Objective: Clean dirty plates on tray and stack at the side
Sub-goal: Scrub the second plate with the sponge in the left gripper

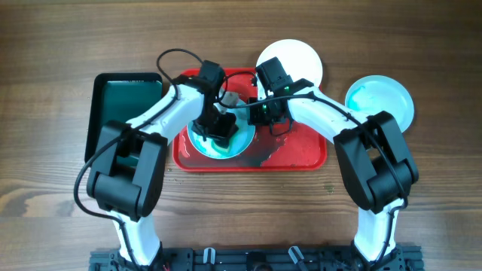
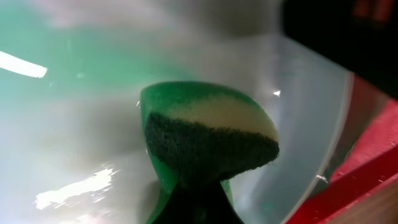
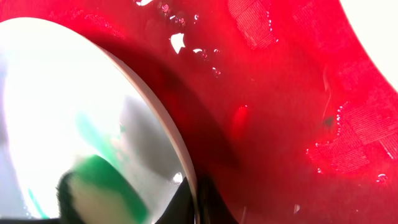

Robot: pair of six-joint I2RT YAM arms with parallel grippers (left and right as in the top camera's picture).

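A white plate (image 1: 242, 142) smeared with green lies on the wet red tray (image 1: 301, 154), left of its middle. My left gripper (image 1: 217, 128) is shut on a green and yellow sponge (image 2: 208, 134) pressed on the plate's face (image 2: 74, 149). My right gripper (image 1: 260, 114) is shut on the plate's right rim (image 3: 163, 118), one finger on each side, and the sponge (image 3: 102, 193) shows at the lower left of that view. A clean white plate (image 1: 301, 60) sits behind the tray. A green-smeared plate (image 1: 380, 99) sits to the right on the table.
A smaller dark green tray (image 1: 124, 102) lies at the left on the wooden table. Green smears and water drops (image 1: 263, 156) mark the red tray's floor.
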